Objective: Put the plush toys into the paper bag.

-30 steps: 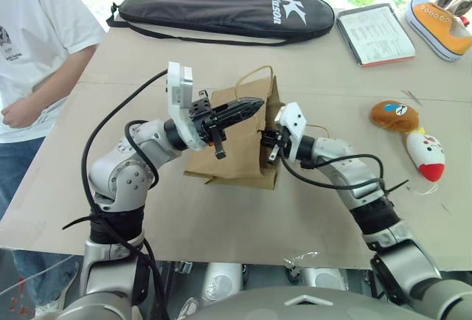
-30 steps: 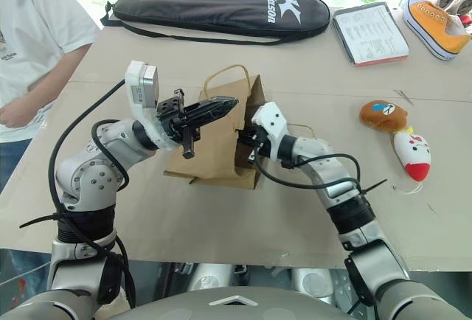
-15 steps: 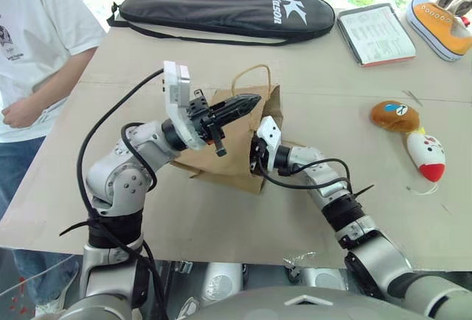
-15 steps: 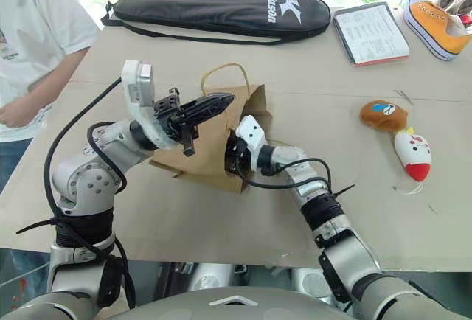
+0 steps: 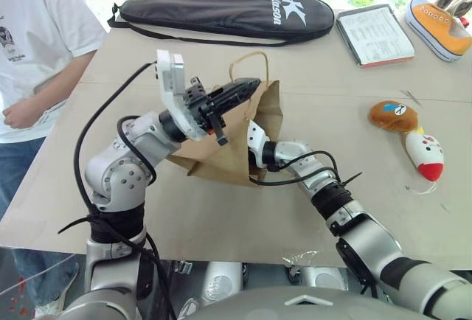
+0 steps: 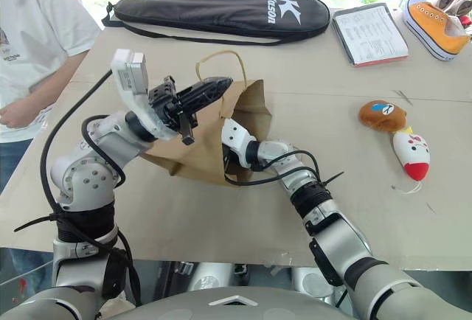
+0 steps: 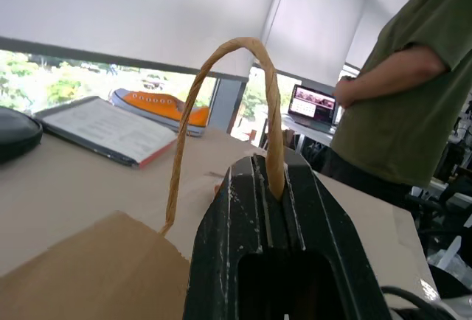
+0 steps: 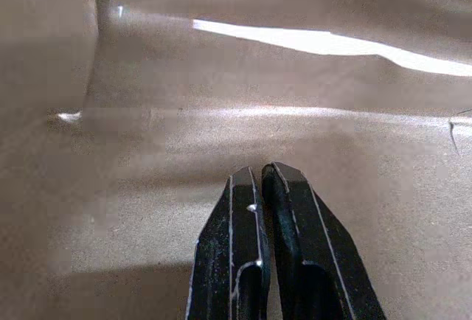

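A wide cardboard-covered desk (image 5: 221, 231) under bright windows carries everything, with a person in a white shirt (image 5: 40, 25) standing at its left edge. In the head views, my left claw (image 5: 247, 85) is clamped on one twisted loop handle (image 5: 247, 58) of the brown kraft paper bag (image 5: 221, 161), holding the mouth up. My right arm reaches into that mouth. The brown rounded plush toy (image 5: 394, 115) and the white egg-shaped plush toy with the red base (image 5: 426, 155) lie touching each other, well apart from the bag on the right.

From the left wrist, the handle runs between the closed fingers (image 7: 243, 217), so I judge the grip sound.

From the right wrist, my right claw (image 8: 263, 180) is closed on nothing, surrounded by brown paper; the bag looks empty, though I cannot see its far corner.

To do this step well, I would hold the handle high and steady, sweep the right claw outward to spread the walls, then withdraw without dragging the bag over.
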`<state>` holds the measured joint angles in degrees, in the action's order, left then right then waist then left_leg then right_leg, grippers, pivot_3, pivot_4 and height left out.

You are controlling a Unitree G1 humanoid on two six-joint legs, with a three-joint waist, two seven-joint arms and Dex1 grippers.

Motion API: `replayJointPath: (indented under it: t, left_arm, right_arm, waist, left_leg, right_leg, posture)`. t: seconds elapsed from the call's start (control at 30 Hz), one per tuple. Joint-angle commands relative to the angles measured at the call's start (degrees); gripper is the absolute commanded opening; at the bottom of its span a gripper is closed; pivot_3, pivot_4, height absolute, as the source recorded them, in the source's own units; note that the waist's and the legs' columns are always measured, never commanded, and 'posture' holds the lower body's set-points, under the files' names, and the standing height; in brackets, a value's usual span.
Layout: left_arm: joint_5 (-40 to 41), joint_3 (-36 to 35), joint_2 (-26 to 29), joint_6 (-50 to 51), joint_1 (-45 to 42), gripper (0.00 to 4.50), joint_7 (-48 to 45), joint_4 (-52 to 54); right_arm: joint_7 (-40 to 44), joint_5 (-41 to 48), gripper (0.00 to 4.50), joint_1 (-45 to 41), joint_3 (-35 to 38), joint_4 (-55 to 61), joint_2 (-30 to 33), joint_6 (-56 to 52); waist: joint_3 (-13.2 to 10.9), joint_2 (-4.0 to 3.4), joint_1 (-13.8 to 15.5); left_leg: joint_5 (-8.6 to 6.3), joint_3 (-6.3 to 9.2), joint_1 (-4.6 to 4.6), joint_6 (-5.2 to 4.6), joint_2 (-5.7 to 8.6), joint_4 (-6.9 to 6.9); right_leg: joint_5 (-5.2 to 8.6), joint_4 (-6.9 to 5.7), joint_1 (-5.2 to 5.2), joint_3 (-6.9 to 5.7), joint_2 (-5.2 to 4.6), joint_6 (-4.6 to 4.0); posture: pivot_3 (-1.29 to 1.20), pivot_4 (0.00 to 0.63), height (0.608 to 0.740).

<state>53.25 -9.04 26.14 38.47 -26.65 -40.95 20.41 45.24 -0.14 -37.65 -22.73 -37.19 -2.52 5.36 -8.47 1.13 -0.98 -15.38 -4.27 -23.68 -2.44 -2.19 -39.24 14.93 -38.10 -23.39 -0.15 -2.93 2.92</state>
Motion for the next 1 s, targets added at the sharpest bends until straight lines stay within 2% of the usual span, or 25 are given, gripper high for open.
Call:
replayJointPath:
  t: [0.03, 0.3, 0.43, 0.57, 0.67, 0.73, 0.8, 0.9, 0.97, 1.0]
  left_arm:
    - [1.98, -2.80, 0.68, -0.78, -3.09, 0.00, 1.36, 1.64]
    - [1.06, -2.74, 1.53, -1.72, -5.00, 0.00, 1.36, 1.31]
    - [-3.26, -0.10, 2.51, -4.32, -3.26, 0.00, -2.32, 0.38]
    - [-8.28, 2.19, 2.21, -8.60, -1.93, 0.00, -4.98, -1.81]
    - [-12.19, 4.08, 1.63, -12.66, -1.54, 0.00, -6.97, -3.91]
    - [-13.59, 4.78, 1.00, -14.34, -1.18, 0.00, -7.70, -4.76]
    - [-15.20, 5.52, 0.35, -16.30, -1.05, 0.00, -8.39, -6.12]
    - [-16.12, 5.88, -0.76, -17.52, -1.10, 0.00, -8.32, -6.76]
    - [-16.45, 6.17, -1.62, -17.97, -1.17, 0.00, -8.03, -6.91]
    - [-16.80, 6.44, -2.11, -18.30, -1.11, 0.00, -7.88, -6.97]
  right_arm:
    - [-0.59, -2.93, 0.07, 2.39, -1.41, -3.41, 1.24, -3.76]
    - [-5.40, -3.43, 0.07, 3.76, 2.18, 3.66, 5.50, -8.13]
    - [-6.25, -3.45, 0.07, 7.87, 3.02, 17.12, 9.51, -5.78]
    - [-1.86, 4.66, 0.07, 11.64, 6.11, 35.65, 13.24, -21.69]
    - [0.33, 6.56, 0.92, 14.24, 7.05, 46.77, 18.62, -28.03]
    - [-0.36, 8.19, 1.81, 15.55, 8.60, 52.58, 20.63, -31.88]
    - [-2.25, 10.49, 2.96, 17.19, 12.81, 60.81, 23.35, -36.94]
    - [-4.64, 14.42, 4.30, 18.81, 21.51, 71.60, 27.33, -45.76]
    - [-5.61, 18.13, 4.42, 18.62, 28.24, 76.98, 30.17, -52.69]
    - [-6.48, 16.31, 4.42, 17.97, 29.29, 78.70, 34.39, -56.40]
  waist:
    - [0.03, -0.05, -0.01]
    - [0.10, -0.10, 0.48]
    - [0.09, -0.11, 0.71]
    - [0.03, -0.17, 0.32]
    - [0.01, -0.21, 0.20]
    - [0.01, -0.21, 0.34]
    - [-0.01, -0.21, 0.41]
    - [-0.02, -0.20, 0.70]
    - [-0.08, -0.22, 1.21]
    - [-0.05, -0.17, 1.30]
  left_leg:
    - [0.00, 0.00, 0.00, 0.00, 0.00, 0.00]
    - [0.00, 0.05, 0.05, 0.00, 0.06, 0.01]
    - [-0.01, 0.10, -0.04, -0.01, 0.12, 0.01]
    - [0.00, 0.09, -0.07, -0.01, 0.08, 0.03]
    - [0.00, 0.08, -0.09, -0.01, 0.02, 0.05]
    - [-0.01, 0.06, -0.13, -0.02, 0.03, 0.06]
    - [-0.01, 0.04, -0.16, -0.03, 0.04, 0.06]
    - [-0.02, 0.04, -0.18, -0.04, 0.05, 0.05]
    - [-0.03, 0.04, -0.21, -0.07, 0.07, 0.03]
    - [-0.06, 0.02, -0.22, -0.12, 0.08, 0.01]
  right_leg:
    - [0.00, 0.00, 0.00, 0.00, 0.00, 0.00]
    - [0.00, 0.01, 0.10, -0.08, -0.11, 0.00]
    - [0.00, 0.09, 0.10, -0.14, -0.18, 0.00]
    - [0.00, 0.12, 0.07, -0.11, -0.11, 0.00]
    - [0.01, 0.12, 0.02, -0.10, -0.03, 0.00]
    - [0.01, 0.13, -0.02, -0.07, -0.02, 0.00]
    - [0.01, 0.15, -0.03, -0.07, -0.03, 0.00]
    - [0.01, 0.16, -0.04, -0.07, -0.04, 0.01]
    - [0.01, 0.17, -0.03, -0.07, -0.06, 0.01]
    - [0.01, 0.19, -0.03, -0.06, -0.09, 0.02]
  posture:
    - [0.00, 0.150, 0.740]
    - [0.00, 0.150, 0.740]
    - [0.00, 0.150, 0.740]
    - [0.00, 0.150, 0.740]
    - [0.00, 0.150, 0.740]
    - [0.00, 0.150, 0.740]
    - [0.00, 0.150, 0.740]
    - [0.00, 0.150, 0.740]
    - [0.00, 0.150, 0.740]
    - [0.00, 0.150, 0.740]
